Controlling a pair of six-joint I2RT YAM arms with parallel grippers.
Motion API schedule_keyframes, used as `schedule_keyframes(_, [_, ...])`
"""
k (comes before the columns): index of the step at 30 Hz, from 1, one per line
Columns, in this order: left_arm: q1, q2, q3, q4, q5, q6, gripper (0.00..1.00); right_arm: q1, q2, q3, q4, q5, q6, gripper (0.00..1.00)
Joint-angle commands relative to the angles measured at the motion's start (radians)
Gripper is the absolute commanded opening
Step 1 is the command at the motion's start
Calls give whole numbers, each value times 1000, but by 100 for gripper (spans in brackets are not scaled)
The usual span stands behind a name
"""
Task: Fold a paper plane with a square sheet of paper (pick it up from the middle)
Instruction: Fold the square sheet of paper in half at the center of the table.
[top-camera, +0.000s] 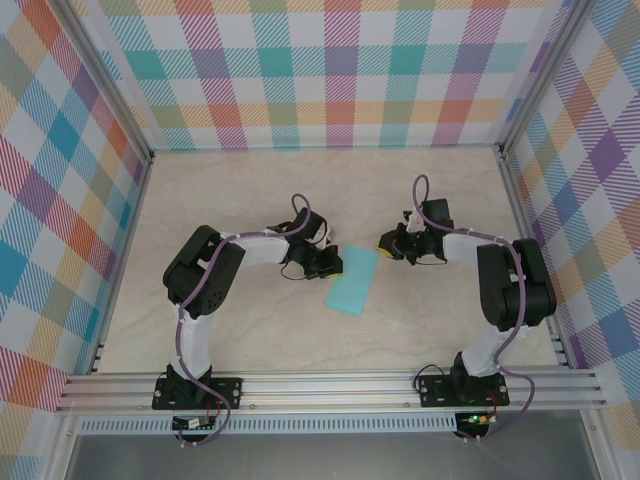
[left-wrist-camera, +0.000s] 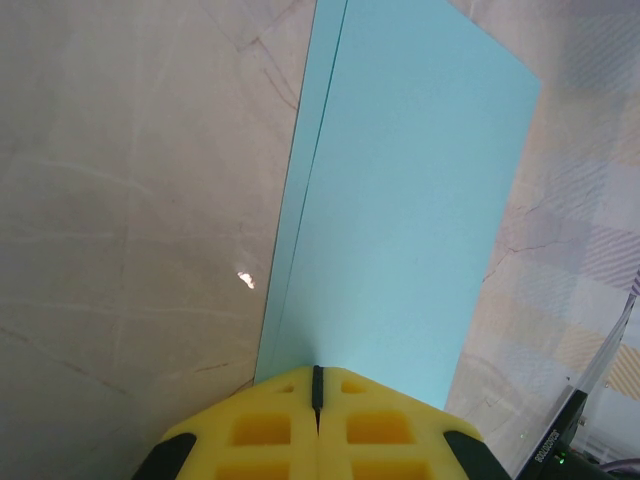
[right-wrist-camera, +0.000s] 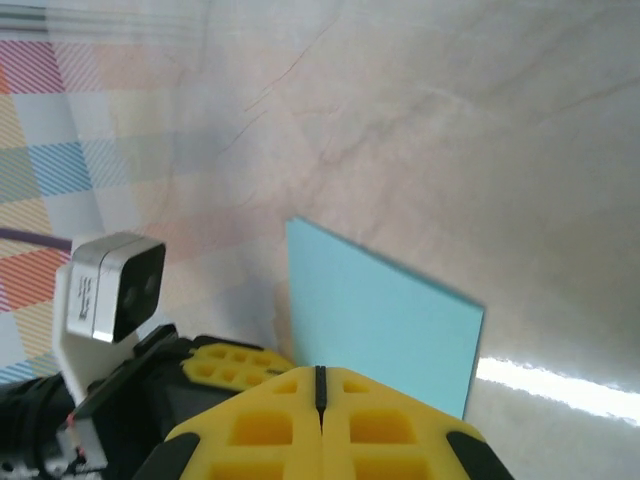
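Turquoise sheet of paper (top-camera: 352, 282) lies at the middle of the table (top-camera: 250, 200), doubled into a rectangle; left hand (left-wrist-camera: 317, 372) and right hand (right-wrist-camera: 320, 372), both closed, flank its far end, probably to press the crease rather than pinch it.

The square sheet of paper (top-camera: 352, 281) is light turquoise, the left claw (left-wrist-camera: 318, 378) and right claw (right-wrist-camera: 320, 378) yellow, the worktop (top-camera: 300, 190) veined beige, the walls (top-camera: 330, 70) pastel plaid.

Beige marbled tabletop (top-camera: 250, 200), pastel plaid walls (top-camera: 330, 70), aluminium rail (top-camera: 330, 385) along near edge
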Motion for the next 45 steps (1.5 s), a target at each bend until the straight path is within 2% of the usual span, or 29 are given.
schedule_keyframes(1, [-6,62,-60,-151,-106,2,0,33,-37,-79,14,-26,41,0])
schedule_keyframes(10, [-6,64,-57,-152,-103,3,0,206,-178,-231,55,42,123,0])
schedule_keyframes(17, [-6,66,-58,-149,-103,3,0,302,-164,-324,124,47,151,0])
schedule_keyframes(23, [-6,70,-55,-149,-100,3,0,313,-121,-361,125,52,132,0])
schedule_keyframes(33, [-6,65,-68,-144,-100,3,0,323,-258,-369,84,14,121,1])
schedule_keyframes(39, [-6,64,-72,-142,-102,3,0,344,-210,-406,132,8,139,1])
schedule_keyframes(45, [-6,70,-65,-139,-89,-1,0,349,-181,-415,107,19,121,1])
